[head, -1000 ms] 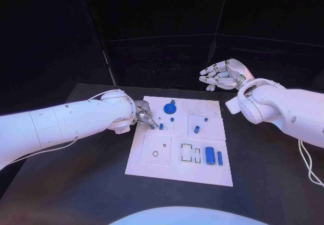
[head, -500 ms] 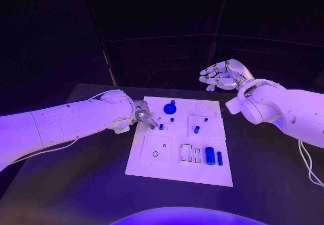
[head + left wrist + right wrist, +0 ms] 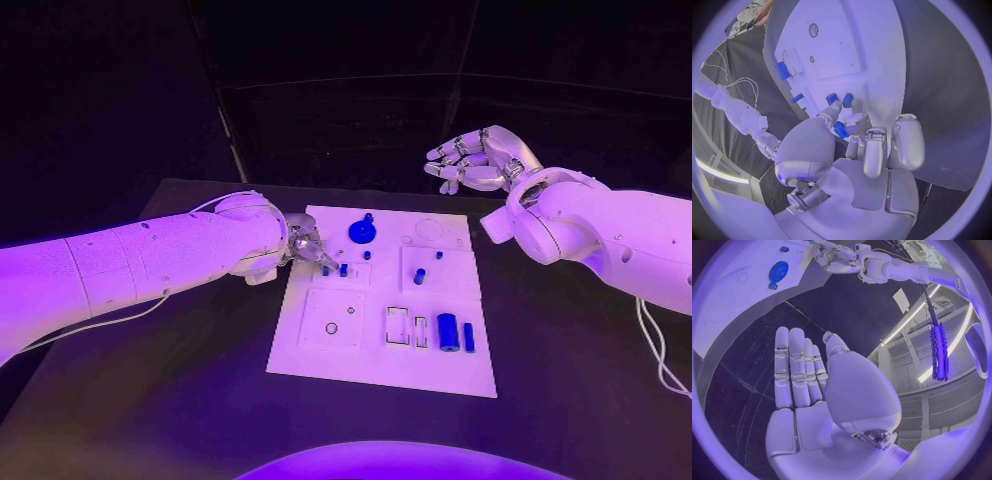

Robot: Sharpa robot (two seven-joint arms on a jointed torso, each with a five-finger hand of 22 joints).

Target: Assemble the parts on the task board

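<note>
Your left hand (image 3: 307,247) is by two small blue parts (image 3: 840,130) at the task board's (image 3: 361,365) upper-left edge; right hand (image 3: 473,160) raised upper right, fingers together, holding nothing.

The left hand (image 3: 307,246) covers the task board (image 3: 375,350) edge — any part under its fingertips is hidden.

No readable text, labels, brands, numbers or signs were visible anywhere, neither on the task board (image 3: 384,340) nor on the parts or arms.
</note>
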